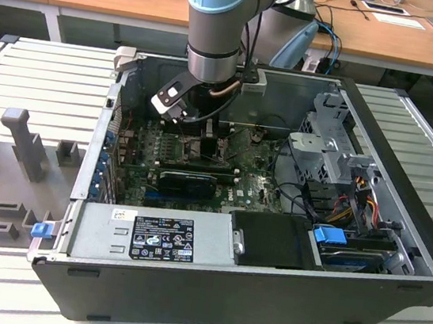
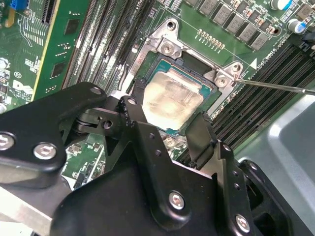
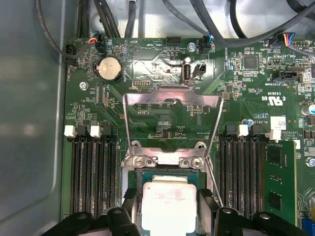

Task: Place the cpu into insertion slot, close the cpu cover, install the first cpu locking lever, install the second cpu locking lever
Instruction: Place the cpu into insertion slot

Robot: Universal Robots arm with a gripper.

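1. A black metal computer case [image 1: 208, 289] lies open on a slatted grey metal table [image 1: 44, 75]. A light-blue and grey robot arm [image 1: 214, 26] reaches down into it.
2. Along the case's near edge sits a silver power supply box [image 1: 207, 237]. It carries a black label with white print [image 1: 163, 237] and a small white label [image 1: 124, 215]; the print is too small to read in the exterior view.
3. The case also holds a green motherboard [image 1: 253, 187] with white printed lettering and, at the exterior view's right, a grey metal drive cage [image 1: 330, 145] with bundled cables.
4. In the first wrist view a round silver coin battery [image 3: 109, 68] sits near one motherboard corner and a small white sticker [image 3: 278, 122] near the opposite edge.
5. The small flat square silver-beige cpu [image 2: 170, 101] [image 3: 167, 204] lies inside the square dark metal-rimmed insertion slot [image 2: 189, 61] [image 3: 167, 172], between long black memory slots [image 3: 91, 172] on either side.
6. The black gripper [image 2: 169, 108] [image 3: 167, 196] straddles the cpu. Its fingers [image 2: 139, 93] are open on either side of the chip, not gripping it.
7. The thin silvery framed cpu cover [image 3: 172, 96] stands raised on its hinge at the slot's edge, not closed; the board shows through its window.
8. A thin metal lever rod [image 2: 275, 84] [image 3: 214, 182] runs out beside the slot, unlatched.
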